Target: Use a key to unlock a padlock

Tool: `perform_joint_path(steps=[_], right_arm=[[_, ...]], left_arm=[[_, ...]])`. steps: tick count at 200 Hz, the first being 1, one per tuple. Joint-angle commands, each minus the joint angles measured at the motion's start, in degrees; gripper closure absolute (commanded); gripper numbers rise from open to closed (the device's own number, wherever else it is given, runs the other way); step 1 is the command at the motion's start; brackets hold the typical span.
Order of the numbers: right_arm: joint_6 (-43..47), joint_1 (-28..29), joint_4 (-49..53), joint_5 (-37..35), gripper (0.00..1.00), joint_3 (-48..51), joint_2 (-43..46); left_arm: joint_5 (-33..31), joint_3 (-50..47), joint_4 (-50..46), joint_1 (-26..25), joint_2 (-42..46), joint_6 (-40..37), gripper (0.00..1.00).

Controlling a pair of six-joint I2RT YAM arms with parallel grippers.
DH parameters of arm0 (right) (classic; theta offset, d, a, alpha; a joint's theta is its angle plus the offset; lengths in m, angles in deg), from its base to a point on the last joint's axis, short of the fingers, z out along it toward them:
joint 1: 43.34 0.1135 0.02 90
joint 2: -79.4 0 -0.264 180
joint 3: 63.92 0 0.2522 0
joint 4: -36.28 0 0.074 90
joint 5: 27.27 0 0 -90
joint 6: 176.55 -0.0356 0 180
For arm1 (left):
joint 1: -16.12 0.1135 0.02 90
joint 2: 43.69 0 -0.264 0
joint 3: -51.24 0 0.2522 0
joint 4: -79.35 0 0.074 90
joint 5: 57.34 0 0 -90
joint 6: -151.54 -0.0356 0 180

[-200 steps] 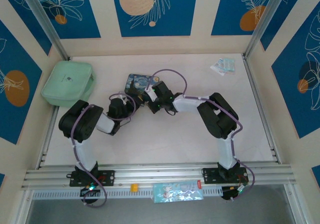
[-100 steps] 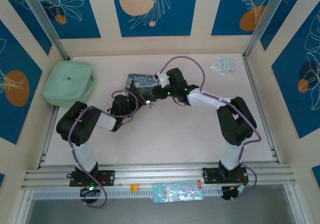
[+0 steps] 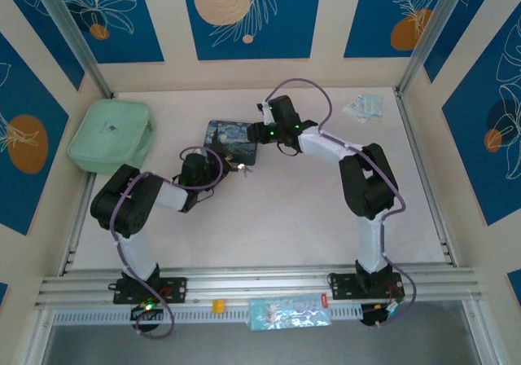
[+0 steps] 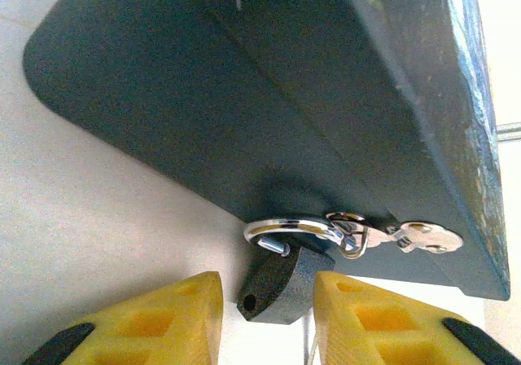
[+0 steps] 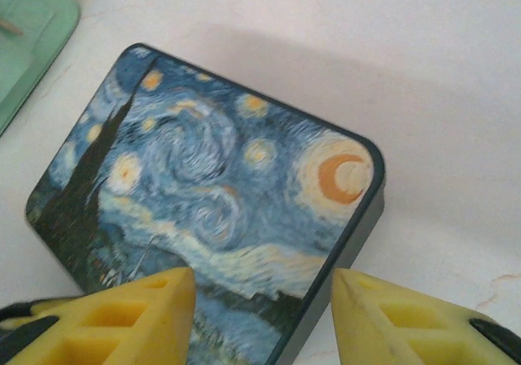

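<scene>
Yellow fingers (image 4: 163,316), left gripper (image 4: 267,296): held apart, nothing clamped.
Padlock (image 4: 281,288): dark body is seen between the left fingertips; a gap is left on one side, and contact on the other cannot be told.
Shackle (image 4: 289,228): silvery, hooked at the tin's dark wall just ahead of those fingertips.
Key (image 4: 427,236): laid against the same wall, ahead and right of the left fingertips, ring beside the shackle.
Right gripper (image 5: 260,288): spread wide, nothing gripped.
Tin (image 5: 212,194): starry lid is framed below and between the right fingers.
</scene>
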Motion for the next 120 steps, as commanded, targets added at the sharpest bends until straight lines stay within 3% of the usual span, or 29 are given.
perform_joint_path(steps=[1,28,97,120], right_arm=[[-4.2,-0.4,5.0,-0.1,0.52,-4.8,-3.4],[-4.6,-0.3,8.6,0.1,0.51,-8.9,-6.7],[-7.8,0.9,10.2,2.4,0.48,-9.9,-9.3],[-9.0,1.1,10.5,2.3,0.49,-9.6,-9.5]], left_arm=[[1.1,2.2,-3.2,0.7,-1.8,-1.2,0.65],[2.7,4.4,-5.4,-0.3,-3.6,-2.0,0.55],[4.7,9.3,-15.1,-1.4,-6.5,-4.5,0.50],[4.2,10.4,-14.0,-2.0,-7.7,-4.6,0.54]])
